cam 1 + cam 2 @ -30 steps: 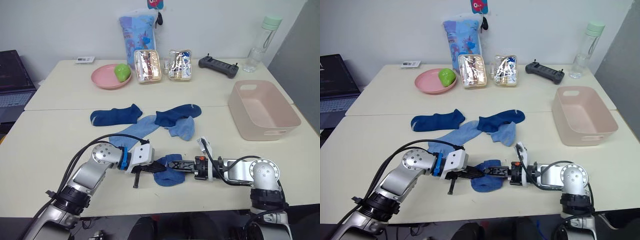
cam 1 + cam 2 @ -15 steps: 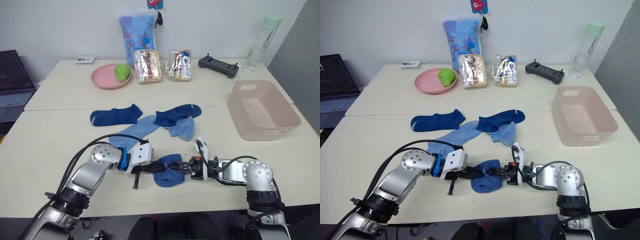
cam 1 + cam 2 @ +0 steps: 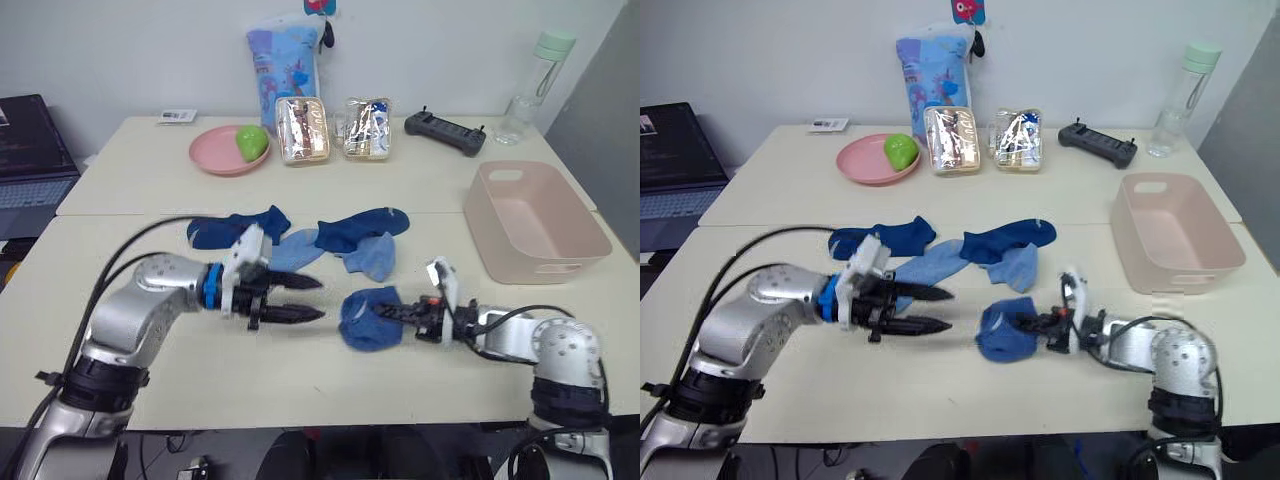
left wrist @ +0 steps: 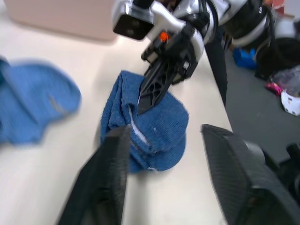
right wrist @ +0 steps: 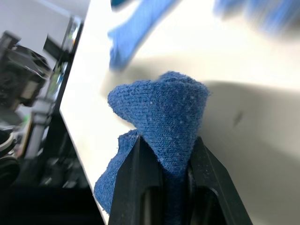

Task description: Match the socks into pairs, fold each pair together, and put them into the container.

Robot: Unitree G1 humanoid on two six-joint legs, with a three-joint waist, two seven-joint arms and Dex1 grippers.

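I see the cream table (image 3: 120,200) carrying blue socks (image 3: 345,230), the pink container (image 3: 540,215), a plate (image 3: 222,152) and snack boxes (image 3: 303,131).

A pink plate (image 3: 222,157) holding a green fruit (image 3: 250,142) sits beside two clear snack boxes (image 3: 303,130).

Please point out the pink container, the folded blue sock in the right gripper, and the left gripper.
container (image 3: 585,240): left eye view, on its near right rim.
folded blue sock (image 3: 368,318): left eye view, middle of the bundle.
left gripper (image 3: 312,298): left eye view, midway between its open fingertips.
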